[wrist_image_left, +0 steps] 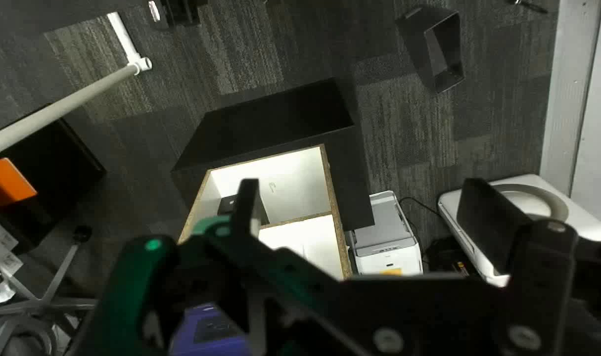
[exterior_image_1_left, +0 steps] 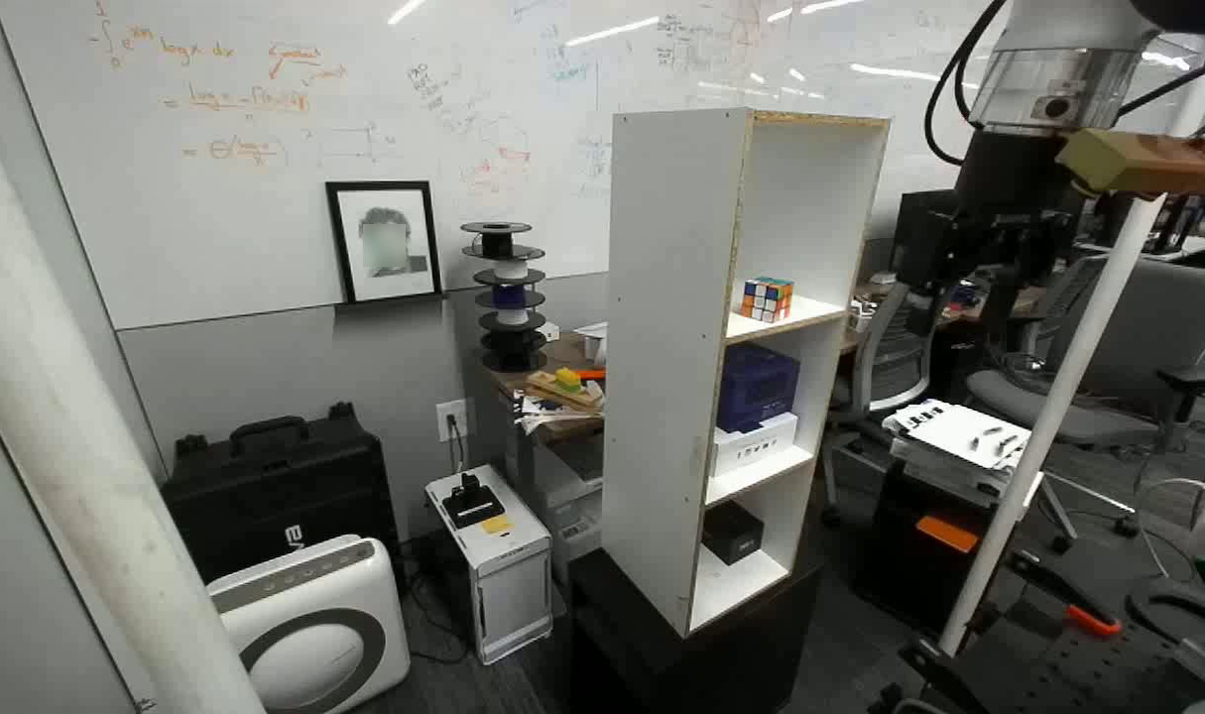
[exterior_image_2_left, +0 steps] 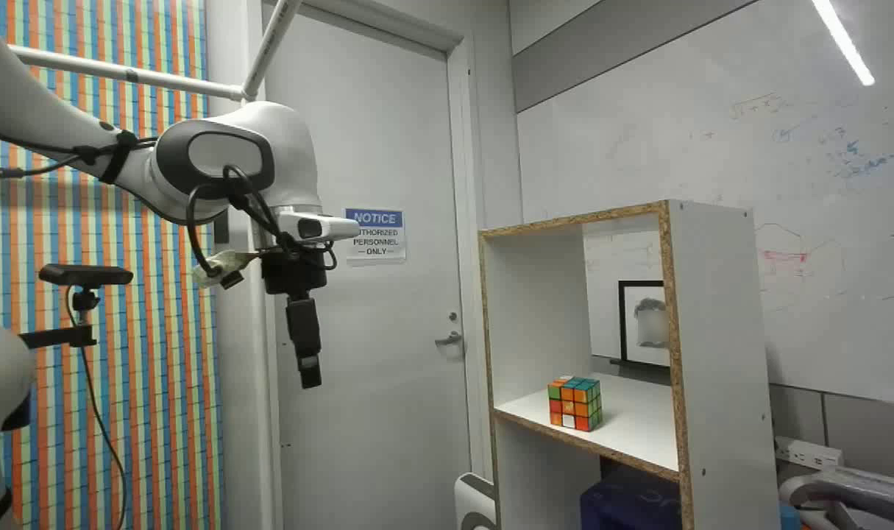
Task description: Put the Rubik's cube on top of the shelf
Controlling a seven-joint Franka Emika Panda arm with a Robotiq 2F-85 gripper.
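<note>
The Rubik's cube [exterior_image_1_left: 767, 299] sits on the floor of the top compartment of the white shelf [exterior_image_1_left: 671, 347], near its open front. In an exterior view the cube [exterior_image_2_left: 575, 403] shows orange, red, green and white patches, and the shelf [exterior_image_2_left: 719, 331] is cut off below. My gripper [exterior_image_1_left: 921, 312] hangs in the air, pointing down, apart from the shelf and in front of its open side. It also hangs apart in an exterior view [exterior_image_2_left: 310, 374]. In the wrist view the gripper [wrist_image_left: 362, 198] has its fingers wide apart with nothing between them. The lower shelf [wrist_image_left: 300, 183] compartments show there; the cube does not.
A blue box [exterior_image_1_left: 759, 387] on a white box stands in the middle compartment, and a black box [exterior_image_1_left: 731, 533] in the lowest. The shelf stands on a black base [exterior_image_1_left: 701, 654]. A white pole [exterior_image_1_left: 1048, 426] stands near the arm. A whiteboard [exterior_image_1_left: 523, 119] is behind.
</note>
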